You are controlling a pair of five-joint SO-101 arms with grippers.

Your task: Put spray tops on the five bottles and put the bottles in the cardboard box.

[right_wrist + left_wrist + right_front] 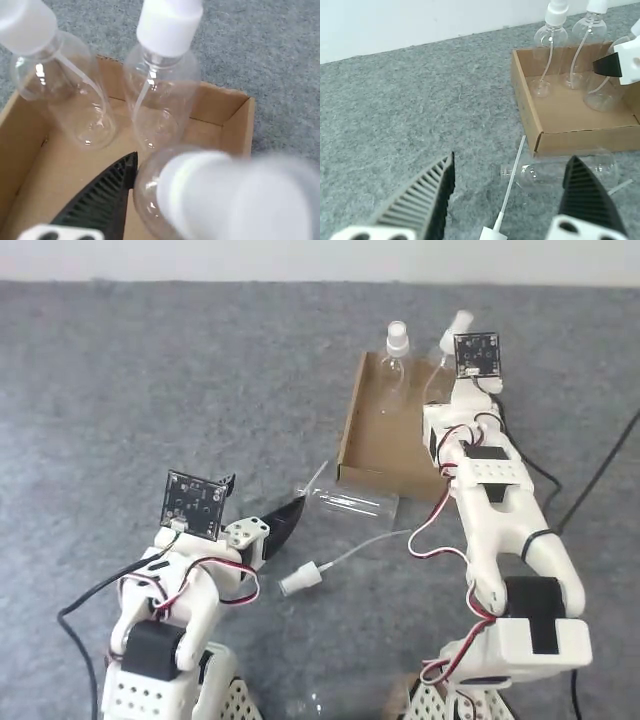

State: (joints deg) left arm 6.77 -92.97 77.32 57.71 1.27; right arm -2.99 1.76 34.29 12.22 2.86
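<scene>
Cardboard box (352, 410): is holding two capped bottles (160, 95) upright.
Right gripper (465, 399): is letting go of a tilted third bottle (600, 95) inside the box.
Left gripper (513, 159): is gaping wide, touching nothing, above the uncapped bottle (555, 172) lying beside the box.

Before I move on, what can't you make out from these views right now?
1. Whether the right gripper still touches the third bottle: blurred close up in the right wrist view, under the arm in the high view.
2. The clear thing at the high view's bottom edge: cut off, perhaps a bottle.
3. Nozzles of the rear bottles: cut off by both wrist views' top edges.
</scene>
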